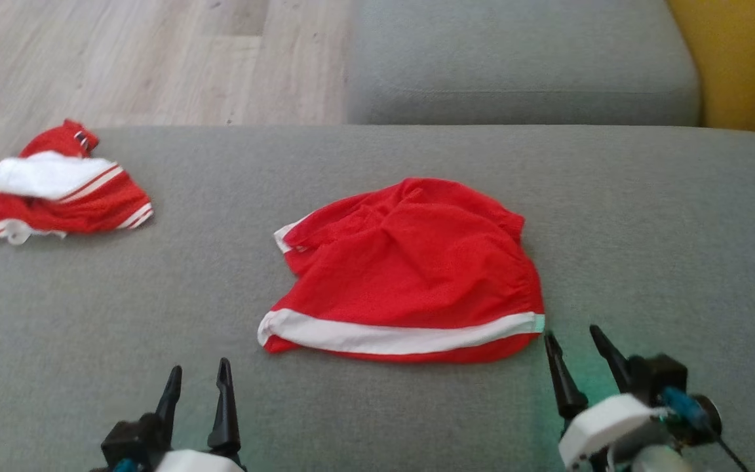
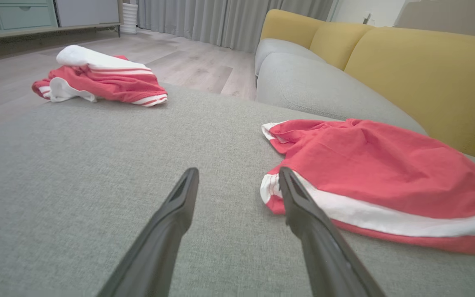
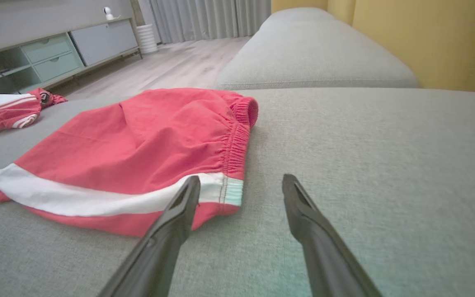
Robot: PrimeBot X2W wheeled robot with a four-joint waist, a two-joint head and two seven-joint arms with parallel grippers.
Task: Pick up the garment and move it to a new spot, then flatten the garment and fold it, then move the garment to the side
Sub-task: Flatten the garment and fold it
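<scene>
The red garment lies in the middle of the grey sofa cushion. It is roughly flat but rumpled, with its white stripe along the edge nearest the robot and the elastic waistband at the right end. Both arms sit low at the near side, one at each end of that stripe — the left gripper a little off the stripe's left end, the right gripper just beside the waistband corner. On each the jaws stand apart, holding nothing. This bracketing looks like preparation for a two-corner grasp, which would keep the cloth spread as it lifts. A second red-and-white bundle rests well apart at the cushion's far left — probably one already dealt with.
</scene>
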